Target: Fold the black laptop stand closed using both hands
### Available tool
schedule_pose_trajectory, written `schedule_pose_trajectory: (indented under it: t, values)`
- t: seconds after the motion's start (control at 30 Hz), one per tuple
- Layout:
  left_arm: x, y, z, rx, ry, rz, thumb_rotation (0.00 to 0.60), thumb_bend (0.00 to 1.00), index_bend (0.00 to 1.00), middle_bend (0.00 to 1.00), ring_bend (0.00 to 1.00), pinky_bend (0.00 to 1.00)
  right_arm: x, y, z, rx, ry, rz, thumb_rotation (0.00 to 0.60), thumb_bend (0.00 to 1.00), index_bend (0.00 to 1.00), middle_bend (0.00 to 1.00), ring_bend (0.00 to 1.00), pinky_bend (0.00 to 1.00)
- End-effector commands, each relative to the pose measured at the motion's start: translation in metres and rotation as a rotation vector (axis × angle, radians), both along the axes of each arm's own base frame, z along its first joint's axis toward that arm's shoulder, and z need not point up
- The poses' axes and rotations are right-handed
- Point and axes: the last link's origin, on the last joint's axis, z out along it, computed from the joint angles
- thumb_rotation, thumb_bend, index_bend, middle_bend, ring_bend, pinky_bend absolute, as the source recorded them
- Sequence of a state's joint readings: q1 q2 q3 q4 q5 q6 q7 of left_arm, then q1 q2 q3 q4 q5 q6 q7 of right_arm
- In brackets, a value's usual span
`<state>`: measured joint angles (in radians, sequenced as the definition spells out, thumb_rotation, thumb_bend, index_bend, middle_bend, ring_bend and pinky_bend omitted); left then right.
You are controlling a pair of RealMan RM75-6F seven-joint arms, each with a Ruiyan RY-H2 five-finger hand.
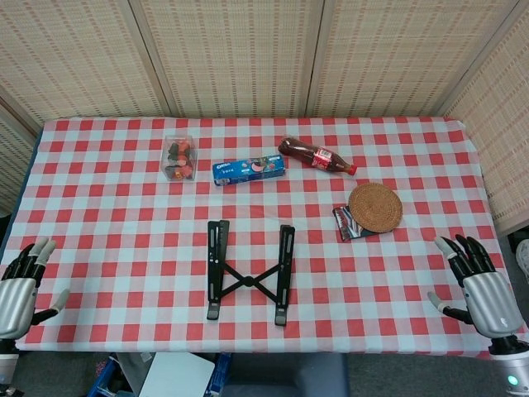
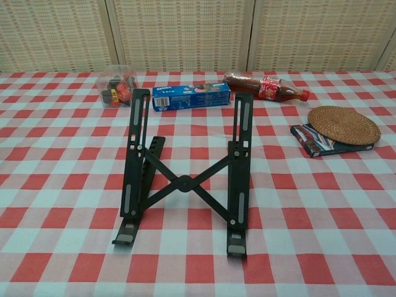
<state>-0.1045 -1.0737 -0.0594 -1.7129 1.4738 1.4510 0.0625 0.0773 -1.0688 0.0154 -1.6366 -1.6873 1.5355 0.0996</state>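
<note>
Starting at the near left corner of the table (image 1: 83,240), the left hand (image 1: 18,284) hangs at the edge with fingers spread and nothing in them; it shows only in the head view. One clear box (image 1: 179,157) of small dark and red items sits toward the far left; just right of it lies one blue biscuit pack (image 1: 250,170), flat on the red-checked cloth. One black laptop stand (image 1: 248,270) stands unfolded near the front middle of the table, well apart from both hands; its two rails are spread, joined by one crossed brace, and the chest view shows their far ends raised off the cloth. One cola bottle (image 1: 316,155) lies on its side behind it, to the right of the biscuit pack; one round woven coaster (image 1: 375,207) rests partly on one dark flat packet (image 1: 354,222). At the near right corner the right hand (image 1: 481,286) is likewise spread and holds nothing.
</note>
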Motion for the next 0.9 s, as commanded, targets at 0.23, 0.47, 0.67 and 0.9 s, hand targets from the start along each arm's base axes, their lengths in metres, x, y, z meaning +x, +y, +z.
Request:
schedule_pose_trajectory:
  t: [0.23,0.47,0.67,0.9]
  values:
    - [0.023,0.055,-0.001,-0.15,-0.338,-0.046,0.598,0.28,0.09,0.04,0.1,0.15,0.032,-0.022,-0.022,0.11,-0.089,0.059,0.6,0.06,0.0,0.12,0.0,0.0]
    - [0.043,0.097,-0.014,-0.296,-0.628,-0.072,0.317,0.24,0.14,0.07,0.12,0.17,0.061,-0.04,-0.05,0.265,-0.262,0.059,0.6,0.01,0.0,0.12,0.0,0.0]
    - [0.056,0.126,-0.027,-0.36,-0.711,-0.088,0.172,0.21,0.15,0.08,0.12,0.2,0.077,-0.052,-0.073,0.379,-0.432,0.019,0.6,0.01,0.0,0.12,0.0,0.0]
    - [0.065,0.152,-0.049,-0.429,-0.798,-0.055,0.124,0.2,0.17,0.09,0.16,0.22,0.089,-0.064,-0.094,0.432,-0.567,-0.014,0.6,0.03,0.0,0.11,0.0,0.0]
